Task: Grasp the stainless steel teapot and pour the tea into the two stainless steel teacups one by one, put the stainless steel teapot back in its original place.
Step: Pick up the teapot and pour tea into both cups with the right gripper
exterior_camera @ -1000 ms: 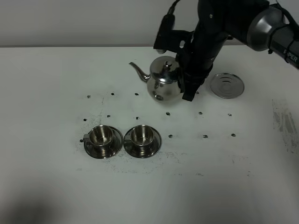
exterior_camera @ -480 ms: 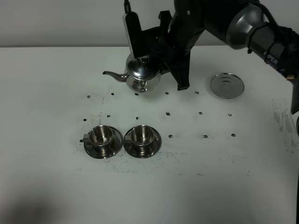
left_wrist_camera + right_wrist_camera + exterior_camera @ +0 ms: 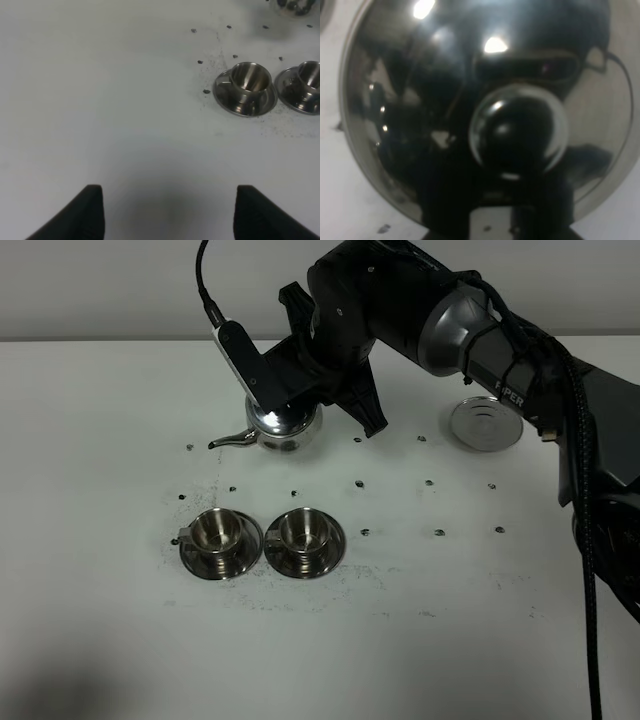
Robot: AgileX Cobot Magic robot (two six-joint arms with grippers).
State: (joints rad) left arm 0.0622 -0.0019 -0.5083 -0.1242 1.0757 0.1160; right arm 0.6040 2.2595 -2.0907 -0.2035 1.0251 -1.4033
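Teapot [image 3: 285, 426] has moved left, lower.

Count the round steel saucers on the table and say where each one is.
3. One saucer sits under the left teacup. A second saucer sits under the right teacup. A third saucer lies bare, farther back on the right. None seems hidden.

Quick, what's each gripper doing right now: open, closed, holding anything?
Left gripper: open, holding nothing.
Right gripper: closed, holding the teapot.
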